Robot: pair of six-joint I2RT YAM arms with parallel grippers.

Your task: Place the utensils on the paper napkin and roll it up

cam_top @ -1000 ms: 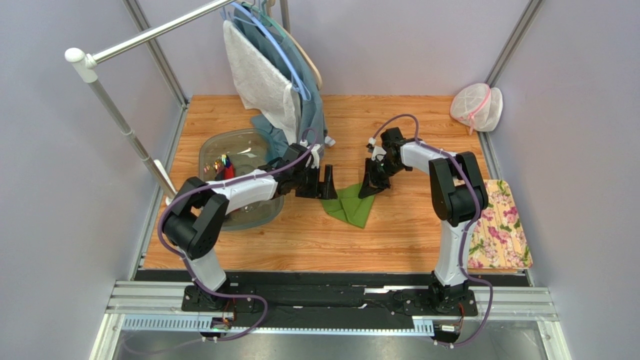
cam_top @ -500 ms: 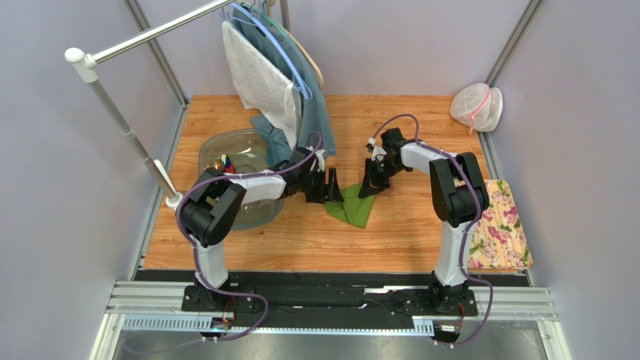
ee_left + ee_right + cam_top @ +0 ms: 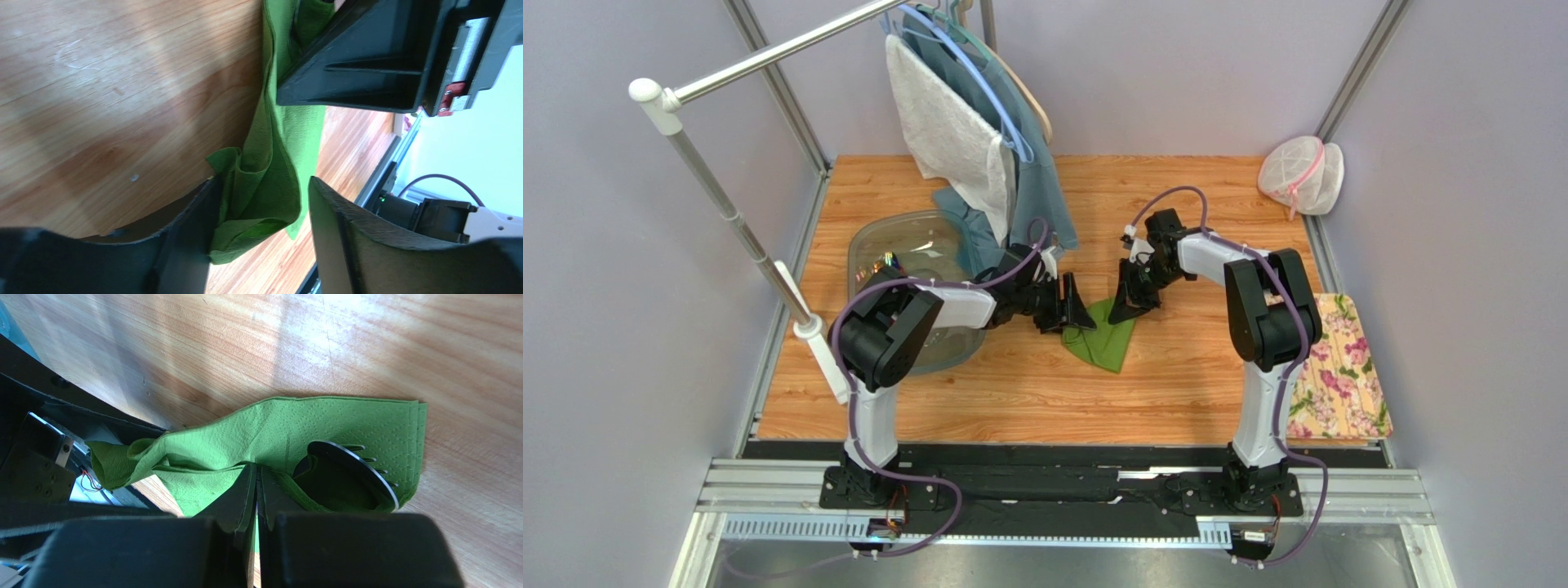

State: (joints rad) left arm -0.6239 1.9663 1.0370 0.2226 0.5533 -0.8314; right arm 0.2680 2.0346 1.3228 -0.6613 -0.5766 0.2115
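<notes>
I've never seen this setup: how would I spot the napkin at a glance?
Start at the wooden table and go to its middle. The napkin lies there, rumpled: a thin paper sheet, the only grass-green thing, much smaller than the clear tub to its left or the flowered mat at the right edge.

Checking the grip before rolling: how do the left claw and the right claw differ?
The left claw stands open, straddling a bunched fold of the napkin; the right claw is shut, tips at the paper. In the overhead view the left claw meets the napkin's left side, the right claw its far right corner. Both are down at the napkin.
</notes>
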